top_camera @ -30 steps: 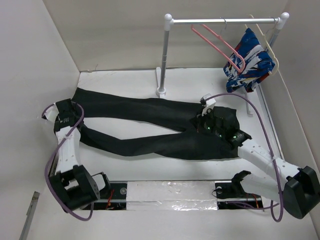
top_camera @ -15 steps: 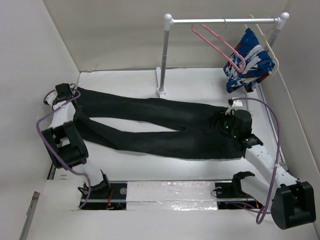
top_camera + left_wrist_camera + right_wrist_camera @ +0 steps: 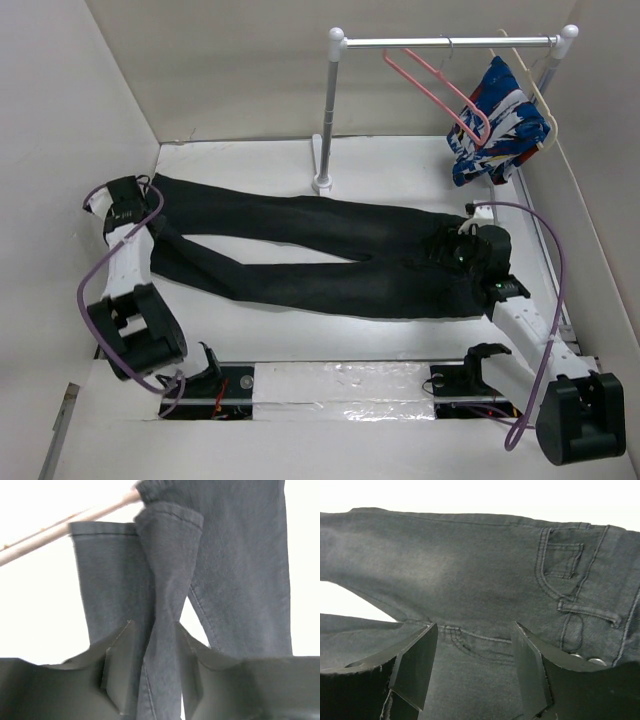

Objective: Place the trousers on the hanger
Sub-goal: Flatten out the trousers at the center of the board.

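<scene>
The black trousers [image 3: 300, 250] lie stretched flat across the table, waist at the right and leg ends at the left. My left gripper [image 3: 125, 197] is over the leg ends. In the left wrist view its jaws [image 3: 154, 625] stand apart, with a raised fold of trouser leg [image 3: 165, 580] between the fingers. My right gripper [image 3: 455, 245] hovers over the waist end, and it is open [image 3: 475, 625] above the seat and pocket seams [image 3: 470, 565], holding nothing. The pink hanger [image 3: 440, 92] hangs empty on the rail [image 3: 450, 42], apart from both grippers.
The rail's white post [image 3: 325, 110] stands on its base just behind the trousers. A blue, white and red garment [image 3: 500, 120] hangs on a cream hanger [image 3: 532, 85] at the rail's right end. White walls close in on the left and right.
Both grippers have gone from shut to open and let the trousers go. The left one moved toward the far left corner, the right one toward the right, and the trousers now lie straighter.
</scene>
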